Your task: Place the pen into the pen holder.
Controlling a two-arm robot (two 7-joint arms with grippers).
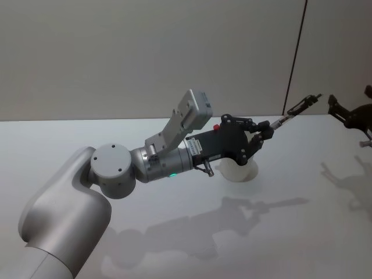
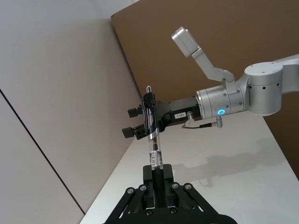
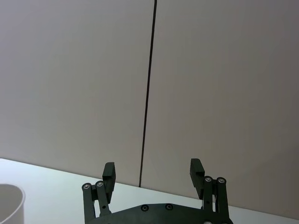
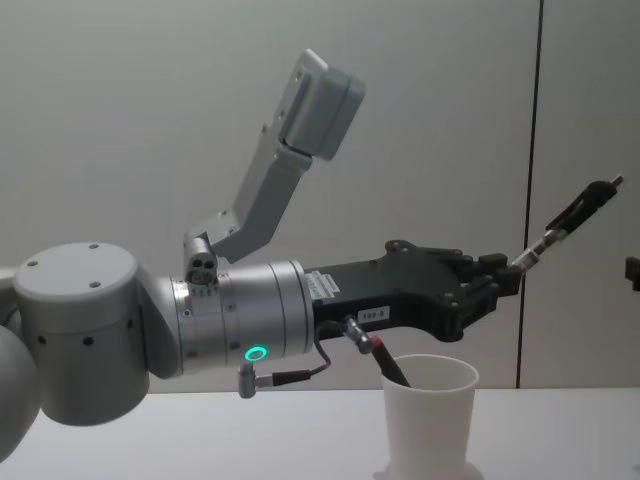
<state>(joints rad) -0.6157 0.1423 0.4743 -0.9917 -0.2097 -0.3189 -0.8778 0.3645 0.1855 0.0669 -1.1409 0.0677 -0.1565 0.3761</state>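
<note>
Pen: a slim, clear-barrelled pen (image 2: 152,126) with a black clip is pinched at one end by the jaws of the left gripper (image 2: 156,170). It is held in the air, slanting up and away to the robot's right, beyond the cup's mouth.

Handling: the pen is judged light, stiff and smooth. Gripped so near its end, it could swivel or slip in the pinch. The free end would need to be tipped downward before it is let go.

Cup: a white paper cup (image 4: 430,415) stands upright on the bench (image 1: 290,244), just below the left gripper. It is judged very light, easily dented and easily toppled by a knock on its rim.

Right gripper: the right gripper (image 3: 153,167) is held off to the robot's right, near the pen's free end but apart from it. Its jaws are spread and hold nothing.

In the way: a black cable (image 4: 385,365) on the left wrist hangs by the cup's rim. Whether it touches cannot be told.
</note>
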